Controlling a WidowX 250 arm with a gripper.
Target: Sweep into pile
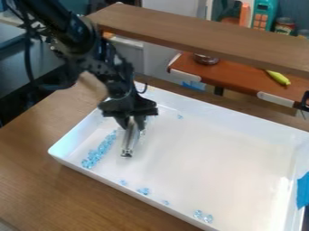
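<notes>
Fingers [133, 125] point down, closed on a silvery tool [128, 145] at the white tray's [229, 158] left part, the arm [114, 72] slanting in from far left; blue bits [100, 151] line up left of the tool

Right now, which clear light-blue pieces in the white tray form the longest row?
The slanting row beside the tool; the rest are small scatters nearer the camera and one lone piece farther back.

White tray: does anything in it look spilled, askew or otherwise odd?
Nothing stands out. The blue pieces lie inside the tray, many in a streak toward the view's left, strays along its near side and one toward its far side, plausible for an unfinished sweep.
</notes>
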